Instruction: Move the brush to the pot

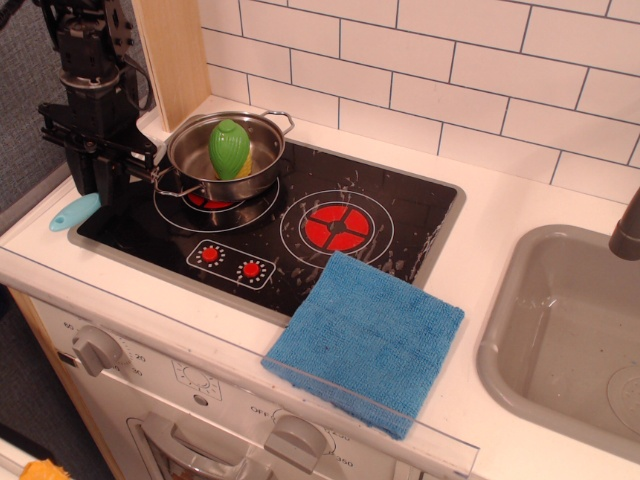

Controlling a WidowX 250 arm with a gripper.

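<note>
The brush shows only its light-blue handle, low over the white counter at the stove's left edge; its white head is hidden behind my gripper. My black gripper hangs directly over the brush and seems shut on it. The steel pot with two loop handles stands on the back-left burner, just to the right of the gripper. A green-and-yellow oval object sits inside the pot.
The black stovetop has a red burner in the middle. A blue cloth lies over its front right corner. A grey sink is at the right. A wooden post stands behind the pot.
</note>
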